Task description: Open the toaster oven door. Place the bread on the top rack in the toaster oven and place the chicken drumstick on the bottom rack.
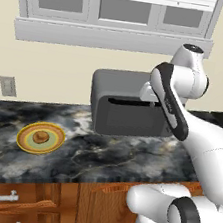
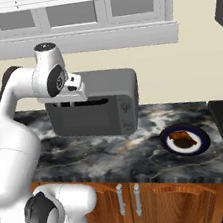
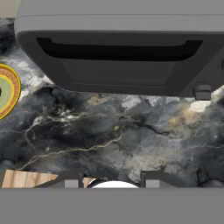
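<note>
Above the toaster oven door (image 3: 118,61), gripper (image 3: 109,180) fingers slightly apart, holding nothing, door closed, bread (image 1: 41,137) on yellow plate (image 1: 25,143).

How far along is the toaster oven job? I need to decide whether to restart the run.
Nothing looks done yet. The toaster oven door is closed. In hand: the gripper hangs in front of the door's handle, holding nothing. Left: open the door, move the bread from its yellow plate to the top rack, and the chicken drumstick from its blue plate to the bottom rack.
</note>
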